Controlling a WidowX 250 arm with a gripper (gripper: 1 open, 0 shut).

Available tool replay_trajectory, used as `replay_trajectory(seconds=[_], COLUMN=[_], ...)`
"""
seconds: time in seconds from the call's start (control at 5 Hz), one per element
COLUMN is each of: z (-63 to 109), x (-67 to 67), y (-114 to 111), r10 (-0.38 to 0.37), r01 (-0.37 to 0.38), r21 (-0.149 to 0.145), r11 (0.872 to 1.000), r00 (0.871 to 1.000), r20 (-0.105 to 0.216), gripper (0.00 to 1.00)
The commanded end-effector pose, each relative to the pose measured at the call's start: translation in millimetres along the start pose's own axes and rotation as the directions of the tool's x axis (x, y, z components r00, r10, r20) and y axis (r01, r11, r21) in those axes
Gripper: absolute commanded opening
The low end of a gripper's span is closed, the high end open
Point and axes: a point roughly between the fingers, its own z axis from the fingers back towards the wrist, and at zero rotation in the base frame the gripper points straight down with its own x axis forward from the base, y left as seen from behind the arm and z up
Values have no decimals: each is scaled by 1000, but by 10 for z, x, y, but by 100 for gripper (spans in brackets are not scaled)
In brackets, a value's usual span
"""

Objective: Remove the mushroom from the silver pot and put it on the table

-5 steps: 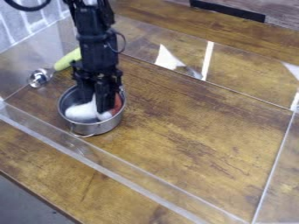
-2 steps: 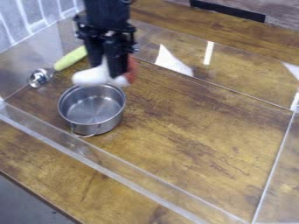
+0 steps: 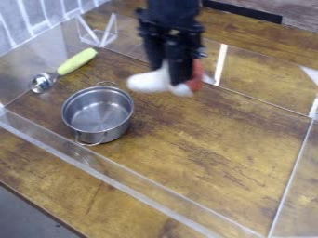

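Up above the dark brown wood-plank table [image 3: 211,177], the black robot gripper [image 3: 169,74] hangs pointing straight down with its fingers clamped on the toy mushroom with the thick white stem and reddish-brown cap [image 3: 163,81]; so the claw is closed partway, holding the mushroom, not empty and not wide; the mushroom lies crosswise between the fingers, white stem poking out to the picture's left and the red cap peeking out on the right, just below the fingertips; it's a bit blurry so I can't tell exactly how deep the pads bite into it.

Mushroom is up in the air, clear of the tabletop, not touching anything but the claw; it sits up and to the right of the small round shiny steel pot [image 3: 97,113], well apart from it; the pot stands upright on the wood near the left front, and its inside looks bare, just shiny metal bottom.

Off at the left there's a yellow-green handled utensil [image 3: 76,61] lying flat on the table, and at its end, a little closer to the front, its small round metal head; low clear acrylic walls [image 3: 187,216] run around the edge of the table.
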Motion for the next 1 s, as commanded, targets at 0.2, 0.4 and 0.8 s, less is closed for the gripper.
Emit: replay_trajectory(seconds=[0.2, 0.4, 0.8], z=[-212, -394, -732], x=[231, 279, 378], y=[-428, -527, -690], r10=[-95, -94, -73], r01=[95, 91, 64], r21=[-55, -85, -121], r11=[994, 992, 991], r00=[995, 995, 995], r20=[-11, -36, -69], gripper=[0, 0, 0])
